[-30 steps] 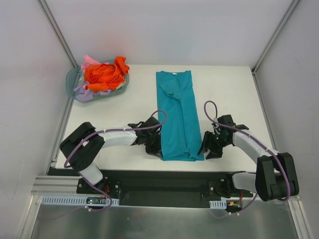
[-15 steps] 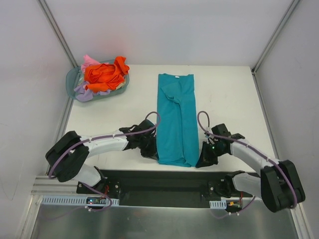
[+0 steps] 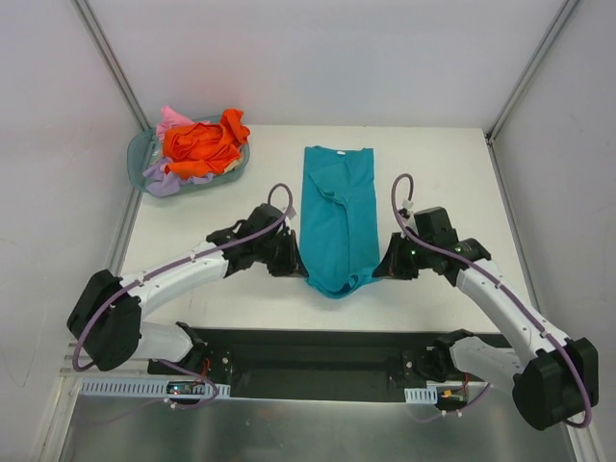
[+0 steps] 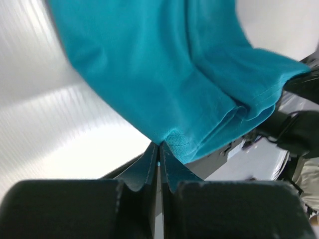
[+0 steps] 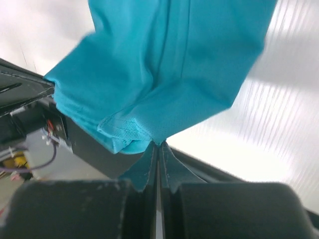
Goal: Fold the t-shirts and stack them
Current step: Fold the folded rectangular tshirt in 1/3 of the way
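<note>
A teal t-shirt (image 3: pixel 337 217) lies as a long narrow strip down the middle of the white table (image 3: pixel 443 183), collar at the far end. Its near end is lifted off the table and sags between the arms. My left gripper (image 3: pixel 296 266) is shut on the near left corner of the teal t-shirt (image 4: pixel 164 84), the cloth pinched at the tips. My right gripper (image 3: pixel 380 269) is shut on the near right corner of the same t-shirt (image 5: pixel 169 64). Orange (image 3: pixel 200 142), lavender (image 3: pixel 162 180) and pink (image 3: pixel 171 117) t-shirts are heaped in the basket.
The round translucent grey-blue basket (image 3: pixel 141 149) stands at the table's far left corner. Grey walls with metal rails close in both sides. A black mounting rail (image 3: pixel 318 346) runs along the near edge between the arm bases.
The right gripper closed on the shirt's near right corner. Both grippers then rose and moved away from the near edge, lifting the shirt's near end.
</note>
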Tool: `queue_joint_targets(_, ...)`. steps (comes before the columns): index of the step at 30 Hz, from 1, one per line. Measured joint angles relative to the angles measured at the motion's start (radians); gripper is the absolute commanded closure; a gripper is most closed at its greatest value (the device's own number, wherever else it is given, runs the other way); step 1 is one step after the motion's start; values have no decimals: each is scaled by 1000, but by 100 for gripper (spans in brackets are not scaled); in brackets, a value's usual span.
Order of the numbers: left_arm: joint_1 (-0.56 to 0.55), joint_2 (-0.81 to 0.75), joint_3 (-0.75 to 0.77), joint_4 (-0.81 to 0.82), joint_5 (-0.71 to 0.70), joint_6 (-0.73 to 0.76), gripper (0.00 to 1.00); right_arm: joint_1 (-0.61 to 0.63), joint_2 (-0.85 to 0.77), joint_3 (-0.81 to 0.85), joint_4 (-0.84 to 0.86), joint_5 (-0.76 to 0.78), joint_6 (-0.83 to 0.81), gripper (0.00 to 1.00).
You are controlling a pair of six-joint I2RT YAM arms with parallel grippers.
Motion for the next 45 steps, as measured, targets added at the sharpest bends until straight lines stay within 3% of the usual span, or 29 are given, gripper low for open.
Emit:
queue_joint_targets(6, 138, 114, 197, 3, 11, 64, 100, -32, 162, 183, 56, 61, -30, 99)
queue_joint_targets(19, 310, 475, 547, 6, 86, 148, 100, -144, 637, 615, 177, 66, -101, 99)
queue_joint_targets(28, 368, 653, 671, 4, 116, 163, 100, -180, 835, 675, 187, 50, -100, 100)
queue_joint_targets(31, 378, 716, 723, 6, 137, 166, 92, -187, 873, 695, 184, 52, -100, 99)
queue_joint_targets(32, 380, 733, 735, 5, 142, 167, 87, -191, 890, 710, 180, 56, -99, 97)
queue_joint_targets(33, 380, 745, 742, 6, 143, 169, 81, -192, 903, 721, 178, 60, -99, 82)
queue_joint_targets(34, 380, 759, 752, 4, 145, 170, 62, -194, 917, 735, 175, 65, -98, 70)
queue_joint_targets(36, 385, 782, 773, 3, 151, 183, 38, -200, 953, 772, 169, 69, -94, 42)
queue_joint_targets(38, 387, 796, 792, -3, 160, 183, 12, -207, 985, 809, 158, 67, -101, 36)
queue_joint_targets(39, 387, 797, 797, -6, 161, 185, 5, -208, 994, 819, 155, 66, -97, 27)
queue_joint_targets(41, 387, 795, 804, -7, 162, 189, 1, -211, 1003, 833, 150, 63, -100, 15)
queue_joint_targets(42, 387, 793, 805, -7, 161, 188, 1, -212, 1002, 833, 145, 64, -103, 1)
queue_joint_targets(45, 387, 772, 789, -8, 160, 190, 1, -211, 990, 828, 133, 65, -118, 1)
